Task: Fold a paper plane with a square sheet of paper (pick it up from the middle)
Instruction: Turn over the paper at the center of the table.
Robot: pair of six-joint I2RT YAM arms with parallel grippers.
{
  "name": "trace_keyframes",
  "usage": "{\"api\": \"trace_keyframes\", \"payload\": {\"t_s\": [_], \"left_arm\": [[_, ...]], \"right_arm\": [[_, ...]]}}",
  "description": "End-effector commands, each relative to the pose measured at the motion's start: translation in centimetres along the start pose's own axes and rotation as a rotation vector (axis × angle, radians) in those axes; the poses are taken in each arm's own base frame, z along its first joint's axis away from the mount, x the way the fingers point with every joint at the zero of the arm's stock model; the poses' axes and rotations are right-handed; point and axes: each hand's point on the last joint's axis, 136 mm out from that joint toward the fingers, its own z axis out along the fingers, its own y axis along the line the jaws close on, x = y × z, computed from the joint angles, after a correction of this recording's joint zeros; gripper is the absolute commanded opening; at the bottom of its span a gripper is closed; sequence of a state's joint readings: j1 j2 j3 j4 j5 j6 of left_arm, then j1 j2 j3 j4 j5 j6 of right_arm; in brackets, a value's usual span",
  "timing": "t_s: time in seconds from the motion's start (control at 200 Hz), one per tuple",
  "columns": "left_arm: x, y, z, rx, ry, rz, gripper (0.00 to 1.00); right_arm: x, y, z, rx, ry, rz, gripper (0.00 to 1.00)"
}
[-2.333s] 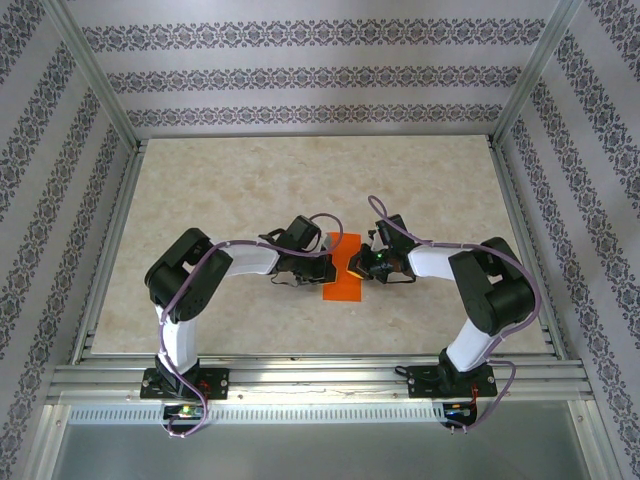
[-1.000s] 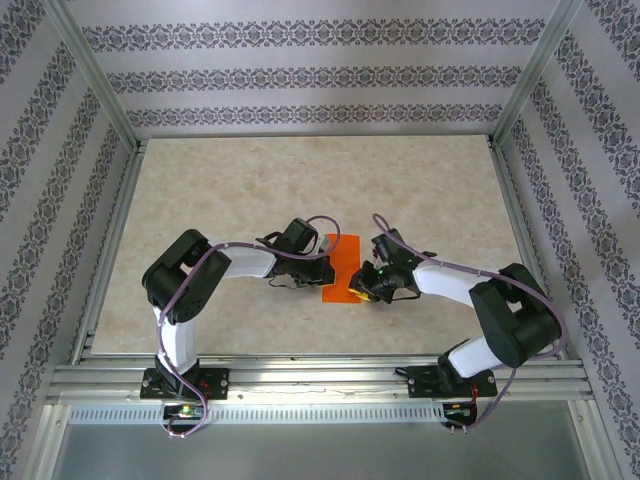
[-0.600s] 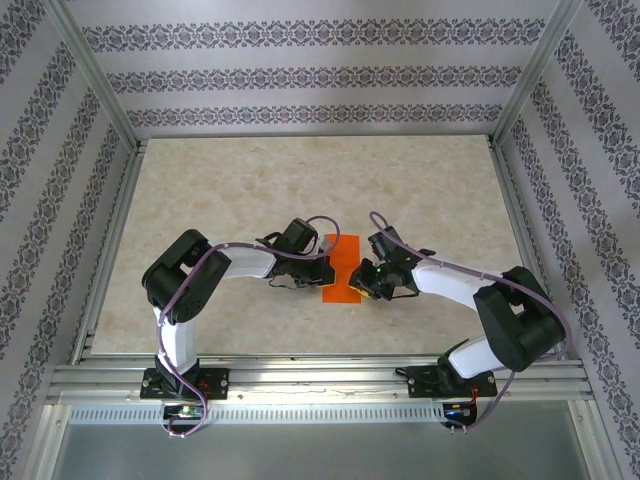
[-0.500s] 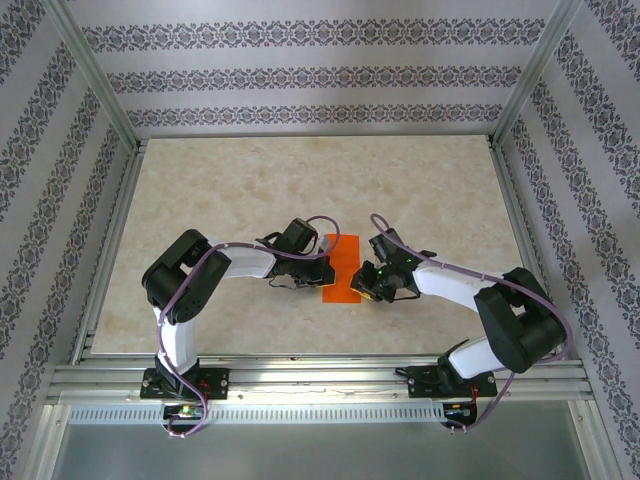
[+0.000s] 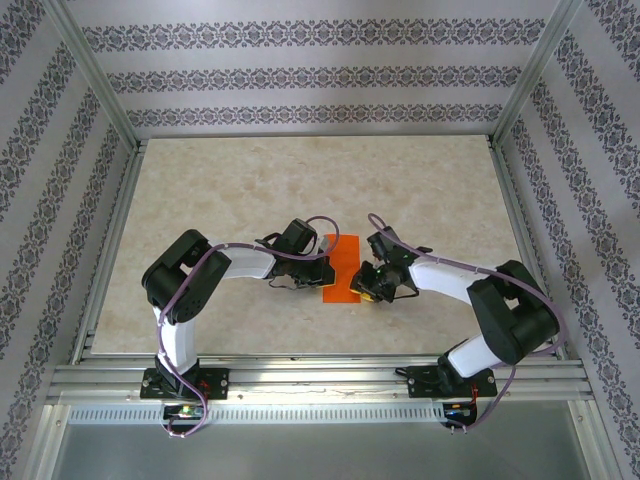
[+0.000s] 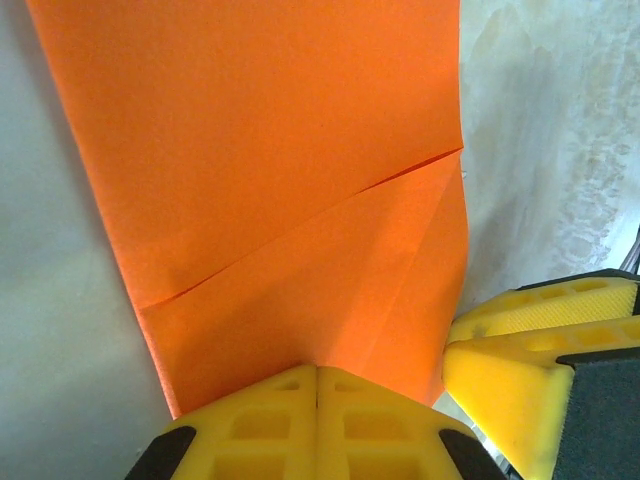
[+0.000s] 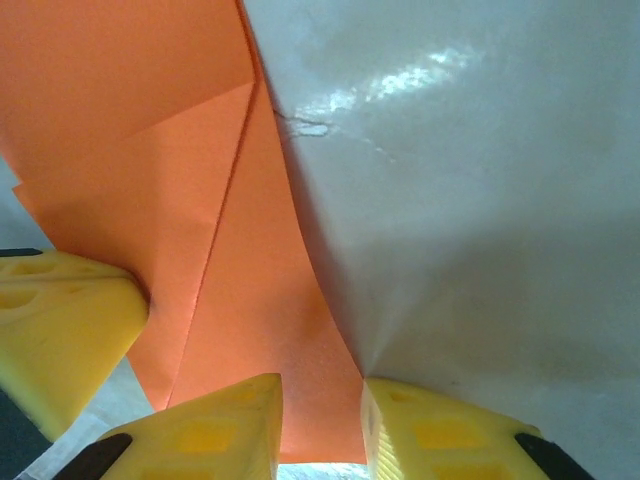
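Marble-patterned tabletop (image 5: 220, 190), pale beige and faintly glossy, spreads out beyond the left claw (image 5: 322, 272) and the right claw (image 5: 367, 288). We see it closed in on three sides by walls (image 5: 320, 70) papered in grey-and-white bands of ornamental print. Aluminium posts (image 5: 95, 85) rise along the corners, and a ribbed aluminium rail (image 5: 300, 382) runs along the near edge, behind both claws, where the arm bases are bolted. In the right wrist view, the surface ahead and to the right of that claw throws back a bright smear of light.

The orange sheet of paper (image 5: 340, 268) lies between the two claws, folded into a narrow strip with a slanting crease across it. The left claw sits at the strip's left side. In its own view its yellow fingers (image 6: 250, 425) are pressed tight together with no gap, right at the near edge of the paper, whose creases run in towards the fingertips. We cannot tell whether any paper is nipped between them.

The right claw sits at the strip's near right corner. Its yellow fingers (image 7: 440, 435) stand a little apart, and the paper's end runs into the gap between them, unclamped. In each wrist view we also catch the other claw's yellow fingers just beside the paper.
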State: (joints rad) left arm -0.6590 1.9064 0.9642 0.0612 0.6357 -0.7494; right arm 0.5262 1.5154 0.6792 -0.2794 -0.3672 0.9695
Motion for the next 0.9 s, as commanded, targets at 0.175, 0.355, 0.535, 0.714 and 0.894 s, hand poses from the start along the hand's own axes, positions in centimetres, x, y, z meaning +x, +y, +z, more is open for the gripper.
{"api": "trace_keyframes", "payload": {"t_s": [0.175, 0.355, 0.535, 0.714, 0.894], "left_arm": [[1.3, 2.1, 0.2, -0.051, 0.037, -0.055, 0.00], [1.3, 2.1, 0.2, -0.051, 0.035, -0.056, 0.00], [1.3, 2.1, 0.1, -0.051, 0.033, -0.053, 0.00], [1.3, 2.1, 0.1, -0.050, 0.032, -0.056, 0.00], [1.1, 1.9, 0.0, -0.049, 0.028, -0.054, 0.00]], "right_arm": [[-2.7, 4.1, -0.2, -0.099, -0.072, -0.090, 0.29], [-3.3, 3.8, 0.0, -0.096, -0.076, -0.082, 0.28], [-4.1, 3.2, 0.1, -0.104, -0.084, -0.065, 0.33], [-4.8, 4.1, -0.3, -0.172, -0.068, -0.063, 0.39], [-5.2, 3.8, 0.4, -0.188, -0.053, -0.034, 0.40]]}}
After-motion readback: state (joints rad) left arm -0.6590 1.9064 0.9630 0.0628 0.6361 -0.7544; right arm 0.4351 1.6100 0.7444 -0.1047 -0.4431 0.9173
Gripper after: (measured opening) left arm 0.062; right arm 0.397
